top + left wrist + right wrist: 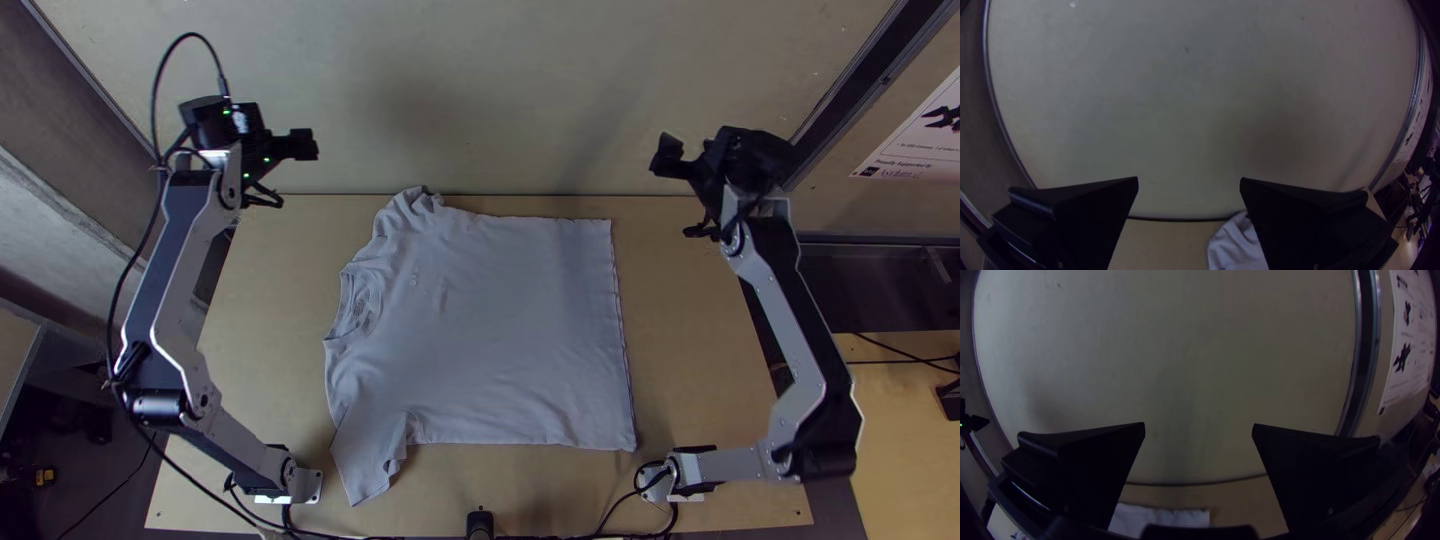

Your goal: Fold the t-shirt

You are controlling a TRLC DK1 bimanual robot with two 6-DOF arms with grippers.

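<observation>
left gripper (1189, 178) and right gripper (1198, 423) had jaws open, top view's upper left and upper right; the spread t-shirt (490, 320) risked bunching, its top sleeve (408, 212) being rumpled.

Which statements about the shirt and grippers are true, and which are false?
1. The shirt lies mostly spread on the table. True.
2. The left gripper is open. True.
3. The right gripper pinches the hem. False: it is open, away from the shirt.
4. The collar faces the right arm. False: it faces the left arm.
5. The shirt is folded in half. False: its body is unfolded.
</observation>
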